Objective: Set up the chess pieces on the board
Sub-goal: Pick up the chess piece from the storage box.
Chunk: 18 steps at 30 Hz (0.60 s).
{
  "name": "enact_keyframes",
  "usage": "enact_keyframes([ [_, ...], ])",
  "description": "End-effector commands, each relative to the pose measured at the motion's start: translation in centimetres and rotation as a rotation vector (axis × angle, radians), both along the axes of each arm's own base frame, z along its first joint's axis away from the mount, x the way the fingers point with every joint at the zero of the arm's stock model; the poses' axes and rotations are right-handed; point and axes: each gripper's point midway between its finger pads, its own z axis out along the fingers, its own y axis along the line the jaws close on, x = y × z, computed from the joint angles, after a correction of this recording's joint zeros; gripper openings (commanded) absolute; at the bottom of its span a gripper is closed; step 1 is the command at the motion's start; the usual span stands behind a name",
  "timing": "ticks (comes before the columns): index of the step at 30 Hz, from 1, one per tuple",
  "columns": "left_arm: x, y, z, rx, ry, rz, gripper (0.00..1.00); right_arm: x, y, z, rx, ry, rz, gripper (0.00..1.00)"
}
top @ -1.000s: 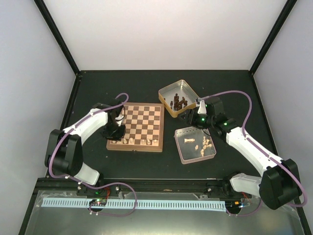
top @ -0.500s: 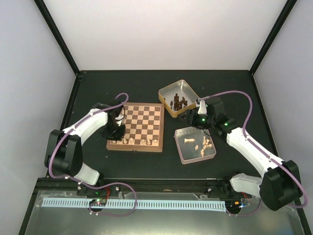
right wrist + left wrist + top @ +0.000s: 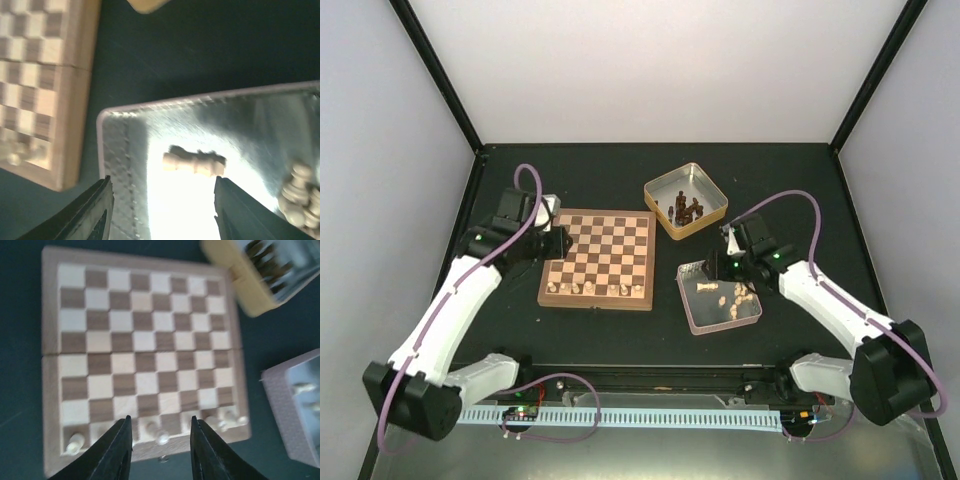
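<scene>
My left fingers [image 3: 119, 450] stand apart with nothing between them, high over the board [image 3: 597, 260]. Seen from the wrist, they frame the board's near row. The board lies flat on the desk [image 3: 590, 335]. Chess pieces [image 3: 590, 288] stand along that near row, but the blur leaves their number unclear.

Right of the board sits a tin [image 3: 692, 318] holding more pale pieces. My right fingers [image 3: 100, 210] are spread wide above it, either side of one piece [image 3: 194, 162] lying flat, clear of it. Dark pieces [image 3: 686, 209] sit in a second tin [image 3: 660, 213] beyond the board's far right corner.
</scene>
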Motion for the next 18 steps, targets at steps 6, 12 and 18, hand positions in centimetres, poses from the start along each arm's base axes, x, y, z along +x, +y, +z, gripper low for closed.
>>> enact_keyframes([
  [6, 0.3, -4.3, 9.0, -0.381, -0.447, -0.123, 0.41, -1.5, -3.0, -6.2, -0.287, 0.114, -0.01, 0.49],
  [12, -1.4, -4.8, 10.1, -0.422, -0.499, -0.179, 0.43, -2.9, -3.6, -6.9, -0.332, 0.151, -0.006, 0.46],
  [18, -1.8, -4.4, 10.2, -0.397, -0.522, -0.185, 0.44, -3.9, -3.9, -8.3, -0.374, 0.2, 0.003, 0.29],
])
